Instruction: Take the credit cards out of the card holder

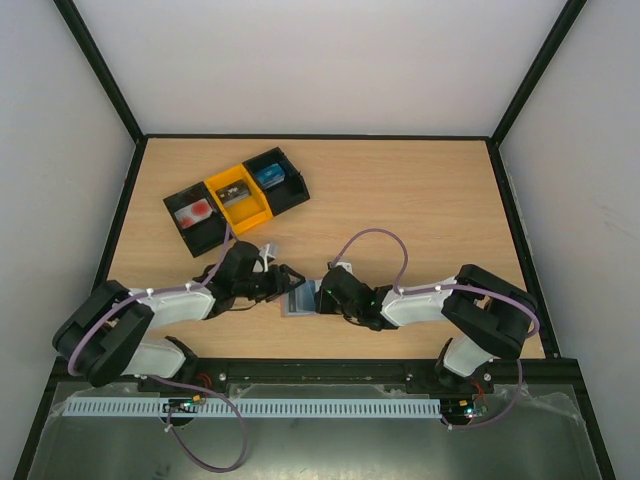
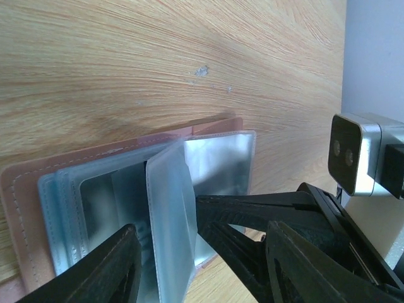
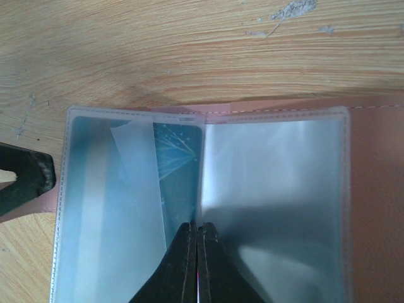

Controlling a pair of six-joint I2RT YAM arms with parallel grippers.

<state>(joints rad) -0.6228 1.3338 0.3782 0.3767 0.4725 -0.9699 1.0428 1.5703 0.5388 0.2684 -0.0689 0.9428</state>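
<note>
so the card holder [image 1: 298, 302] is lying open on the table [image 1: 420, 200], on the near side of the black-and-yellow tray [image 1: 240, 195] and well apart from it, a bit off toward the end of the tray with the blue thing in it

it's flat with its clear sleeves [image 3: 278, 177] facing up and the brownish rim showing around them. In the left wrist view one sleeve leaf [image 2: 167, 214] is standing up off the others. There's a dark credit card [image 3: 180, 158] with little pale marks tucked in one pocket, and it's not out

the left gripper [image 1: 283, 280] is at the side of the holder facing the tray, fingers [image 2: 113, 265] spread apart with the raised leaf between them, not clamped on anything as far as I can see

the right gripper [image 3: 197, 230] comes in from the side away from the tray, and its jaws are pressed tight together right on the crease where the sleeves meet. Can't tell if there's a bit of plastic pinched in there or not. Its tips reach the raised leaf in the left wrist view

tray's got a red and white thing at the other end, yellow section in the middle
</note>
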